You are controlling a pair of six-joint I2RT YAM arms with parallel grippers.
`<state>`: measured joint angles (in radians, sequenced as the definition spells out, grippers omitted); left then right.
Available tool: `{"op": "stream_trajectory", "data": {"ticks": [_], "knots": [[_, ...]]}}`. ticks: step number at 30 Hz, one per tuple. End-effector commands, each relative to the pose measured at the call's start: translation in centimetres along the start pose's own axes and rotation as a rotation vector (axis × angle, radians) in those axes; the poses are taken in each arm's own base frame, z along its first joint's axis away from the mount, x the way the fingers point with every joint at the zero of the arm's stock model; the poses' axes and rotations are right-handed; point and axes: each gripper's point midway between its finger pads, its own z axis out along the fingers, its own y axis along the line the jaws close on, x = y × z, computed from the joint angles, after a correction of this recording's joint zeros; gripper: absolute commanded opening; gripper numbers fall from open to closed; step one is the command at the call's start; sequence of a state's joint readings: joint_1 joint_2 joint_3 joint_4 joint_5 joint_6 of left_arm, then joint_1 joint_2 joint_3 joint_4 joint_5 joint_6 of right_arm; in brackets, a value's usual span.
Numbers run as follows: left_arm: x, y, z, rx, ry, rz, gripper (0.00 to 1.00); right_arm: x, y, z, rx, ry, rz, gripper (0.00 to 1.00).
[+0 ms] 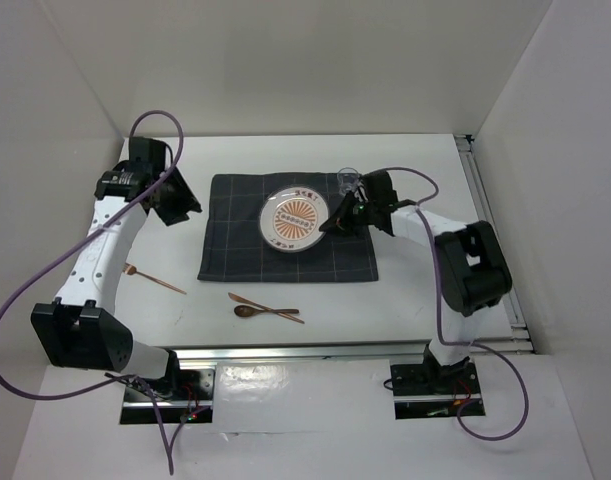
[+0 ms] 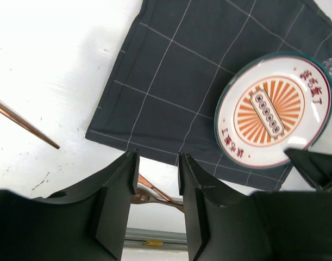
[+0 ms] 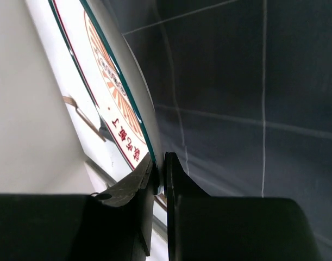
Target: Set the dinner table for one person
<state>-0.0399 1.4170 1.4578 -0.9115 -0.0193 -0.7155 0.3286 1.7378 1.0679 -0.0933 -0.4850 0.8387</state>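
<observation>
Placing the plate (image 1: 297,221) seems your step: the right gripper (image 1: 337,222) clamps its right rim, above the cloth (image 1: 235,235) at the middle of the dinner table (image 1: 415,290). The left gripper (image 2: 157,171) hovers, jaws apart. Next, set it down gently, then fetch cutlery (image 1: 247,311) near the front edge

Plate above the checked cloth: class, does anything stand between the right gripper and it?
Nothing visible does. The right gripper is shut on the right rim of the plate, which is held above the dark cloth. A clear glass stands just behind the gripper, not between the two.
</observation>
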Motion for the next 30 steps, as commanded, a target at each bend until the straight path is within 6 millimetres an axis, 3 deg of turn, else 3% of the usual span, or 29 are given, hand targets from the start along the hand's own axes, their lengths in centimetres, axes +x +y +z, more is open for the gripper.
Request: {"op": "stream_trajectory", "data": {"ticks": [1, 4, 13, 15, 17, 18, 22, 25, 30], "knots": [[0.3, 0.9, -0.1, -0.025, -0.007, -0.026, 0.52, -1.8, 3.4, 1.8, -0.100, 0.024, -0.007, 0.00], [0.7, 0.9, 0.1, -0.024, 0.007, -0.026, 0.52, -0.7, 2.4, 3.5, -0.090, 0.079, 0.023, 0.00], [0.4, 1.7, 0.6, -0.078, 0.011, -0.016, 0.53, 1.4, -0.8, 5.5, -0.010, 0.164, 0.113, 0.00], [0.4, 1.9, 1.1, -0.100, 0.019, -0.015, 0.64, 1.4, -0.9, 5.7, -0.001, 0.170, 0.119, 0.10], [0.5, 2.0, 1.4, -0.107, 0.028, -0.015, 0.70, 1.6, -1.0, 5.7, 0.036, 0.169, 0.126, 0.27], [0.5, 2.0, 1.4, -0.107, 0.028, -0.015, 0.73, 1.6, -1.5, 5.7, 0.057, 0.166, 0.117, 0.55], [1.2, 0.6, 2.0, -0.029, 0.082, 0.016, 0.76, 1.0, -1.4, 5.1, 0.154, 0.100, 0.021, 0.90], [0.9, 2.1, 2.8, -0.099, 0.084, -0.007, 0.76, 0.2, -2.0, 3.4, 0.255, 0.040, -0.048, 0.99], [0.2, 5.9, 3.7, -0.229, 0.090, -0.121, 0.74, 0.0, -1.4, 0.3, 0.309, -0.036, -0.144, 1.00]]}}
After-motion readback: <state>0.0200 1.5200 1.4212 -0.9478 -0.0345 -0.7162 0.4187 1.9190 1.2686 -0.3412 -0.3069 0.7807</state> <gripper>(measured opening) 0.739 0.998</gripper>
